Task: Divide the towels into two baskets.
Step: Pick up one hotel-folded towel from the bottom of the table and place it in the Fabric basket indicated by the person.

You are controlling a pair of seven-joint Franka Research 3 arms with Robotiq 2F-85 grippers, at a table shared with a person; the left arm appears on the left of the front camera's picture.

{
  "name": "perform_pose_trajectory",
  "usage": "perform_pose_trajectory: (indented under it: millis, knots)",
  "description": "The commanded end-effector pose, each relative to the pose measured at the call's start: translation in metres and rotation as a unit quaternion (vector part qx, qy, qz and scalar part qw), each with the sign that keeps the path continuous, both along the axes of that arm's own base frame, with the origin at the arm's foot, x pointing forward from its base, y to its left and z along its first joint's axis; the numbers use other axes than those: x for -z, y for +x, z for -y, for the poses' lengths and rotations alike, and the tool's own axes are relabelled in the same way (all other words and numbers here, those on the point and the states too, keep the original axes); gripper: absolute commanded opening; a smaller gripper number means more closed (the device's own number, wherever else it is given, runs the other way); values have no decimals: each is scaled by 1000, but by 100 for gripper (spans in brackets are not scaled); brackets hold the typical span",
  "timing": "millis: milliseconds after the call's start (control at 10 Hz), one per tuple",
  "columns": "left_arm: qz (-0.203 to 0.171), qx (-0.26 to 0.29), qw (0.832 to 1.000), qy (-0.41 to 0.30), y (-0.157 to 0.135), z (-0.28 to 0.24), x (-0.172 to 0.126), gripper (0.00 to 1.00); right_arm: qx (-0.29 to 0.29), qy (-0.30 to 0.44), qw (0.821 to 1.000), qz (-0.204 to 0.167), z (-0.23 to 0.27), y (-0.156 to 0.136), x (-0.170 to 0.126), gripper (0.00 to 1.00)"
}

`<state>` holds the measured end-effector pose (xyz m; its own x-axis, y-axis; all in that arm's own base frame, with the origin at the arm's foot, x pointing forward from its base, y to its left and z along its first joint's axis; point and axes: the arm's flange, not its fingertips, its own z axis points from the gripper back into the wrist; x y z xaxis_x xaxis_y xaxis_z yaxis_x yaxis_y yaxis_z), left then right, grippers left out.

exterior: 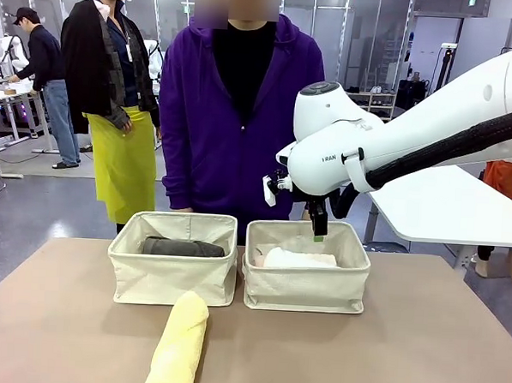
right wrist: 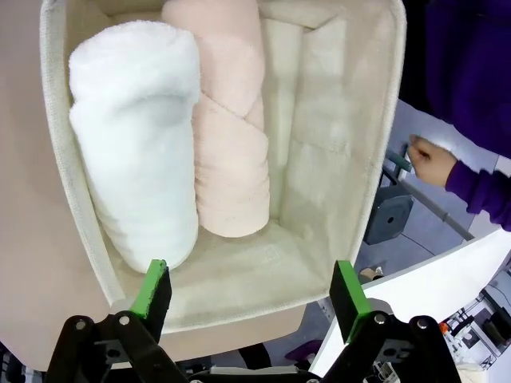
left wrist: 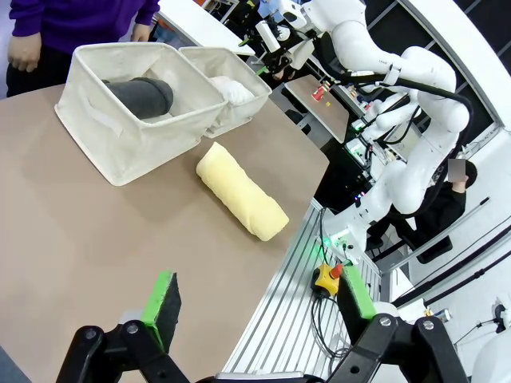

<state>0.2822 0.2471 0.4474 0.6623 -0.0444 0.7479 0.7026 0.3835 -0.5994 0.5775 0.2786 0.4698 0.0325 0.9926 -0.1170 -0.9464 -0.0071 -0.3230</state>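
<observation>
Two cream canvas baskets stand side by side at the table's far edge. The left basket (exterior: 172,273) holds a dark grey towel (exterior: 183,247). In the right basket (exterior: 306,284) a white towel (right wrist: 140,140) and a pale pink towel (right wrist: 230,136) lie side by side. My right gripper (right wrist: 249,291) hangs open just above this basket, its fingers empty. A pale yellow towel (exterior: 179,342) lies on the table in front of the baskets. My left gripper (left wrist: 259,303) is open and empty, high over the table's near corner, away from the yellow towel (left wrist: 241,190).
A person in a purple hoodie (exterior: 234,113) stands right behind the baskets, one hand (right wrist: 429,159) near the right basket's far side. A white table (exterior: 444,201) stands at the right. The brown tabletop (exterior: 402,354) is bare around the yellow towel.
</observation>
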Motion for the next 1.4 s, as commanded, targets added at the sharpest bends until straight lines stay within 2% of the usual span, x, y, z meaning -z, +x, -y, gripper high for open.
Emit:
perform_pose_trajectory:
  millis: [0, 1300]
  knots:
    - [0, 3, 1000, -2, -4, -1, -1, 100, -12, -7, 1000, -7, -4, -1, 5, 100]
    - [0, 3, 1000, -2, -4, -1, -1, 100, -12, -7, 1000, -7, -4, -1, 5, 100]
